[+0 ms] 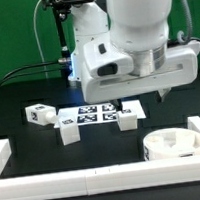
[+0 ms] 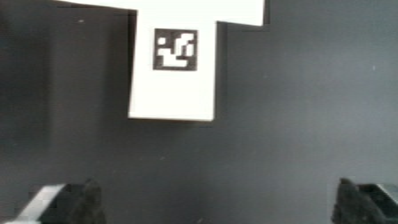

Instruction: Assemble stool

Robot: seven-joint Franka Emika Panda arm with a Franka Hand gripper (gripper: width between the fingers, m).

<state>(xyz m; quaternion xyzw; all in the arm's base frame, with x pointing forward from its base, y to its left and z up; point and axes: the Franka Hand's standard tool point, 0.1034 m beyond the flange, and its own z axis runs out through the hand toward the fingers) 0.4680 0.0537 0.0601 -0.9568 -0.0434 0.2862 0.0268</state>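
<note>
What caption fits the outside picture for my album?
Robot arm above a black table with stool legs, marker board and round seat.

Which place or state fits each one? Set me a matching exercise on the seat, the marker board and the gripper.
Things:
1. seat
2. marker board
3. gripper

Places or states:
A. open, nothing between the fingers
B. lying flat mid-scene, tags facing up
C. nearest the camera, at the exterior view's right

Pairs: 1-C, 2-B, 3-A.
</note>
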